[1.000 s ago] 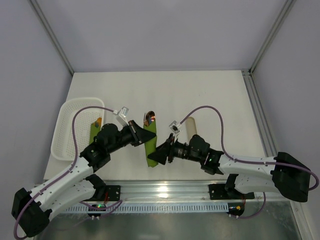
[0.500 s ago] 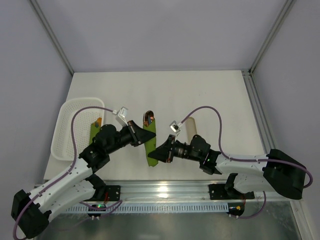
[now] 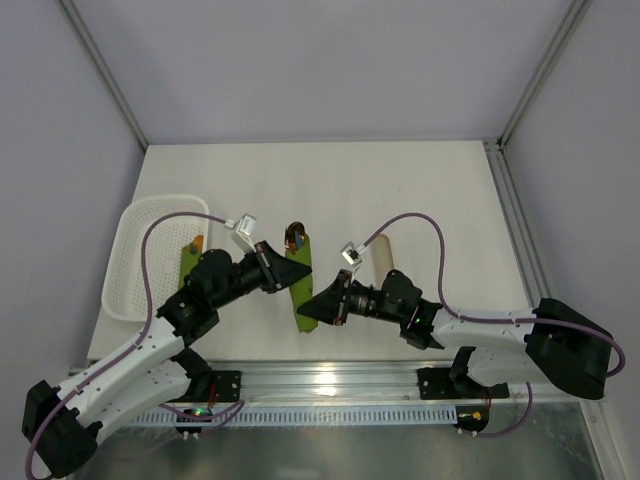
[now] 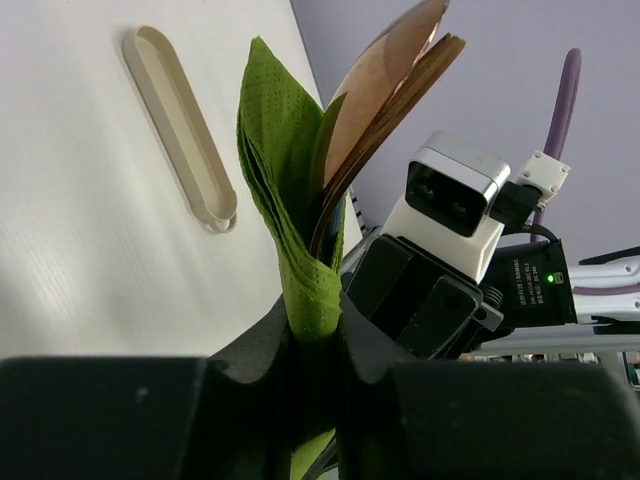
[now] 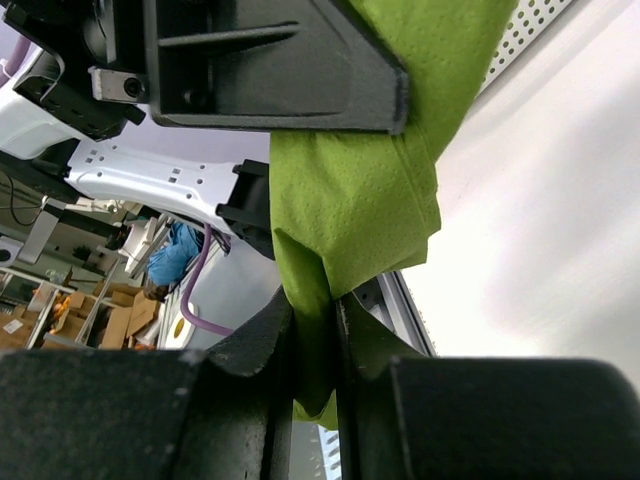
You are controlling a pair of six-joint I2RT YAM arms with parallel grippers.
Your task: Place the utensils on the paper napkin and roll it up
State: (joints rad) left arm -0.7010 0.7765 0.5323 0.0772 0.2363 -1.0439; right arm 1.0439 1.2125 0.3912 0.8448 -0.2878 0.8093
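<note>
Top camera looks down from over the near edge on the whole bench (image 3: 400, 190); both wrist cameras press close to the napkin (image 4: 290, 180), facing each other.

White table (image 3: 420, 190): matte, spreading beyond the left gripper (image 3: 283, 272) and the right gripper (image 3: 305, 312).
Pale grey-lilac walls (image 3: 320, 70): behind and to either side of them.
Aluminium frame posts (image 3: 103, 72): at the rear corners.
Metal rail (image 3: 330, 380): nearer than both grippers.
Light: even, diffuse.

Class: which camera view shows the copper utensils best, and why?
The left wrist view: the utensils stand large and sharp above the paper napkin. The top external view shows only a tiny copper tip; the right wrist view shows only napkin, no utensils.
</note>
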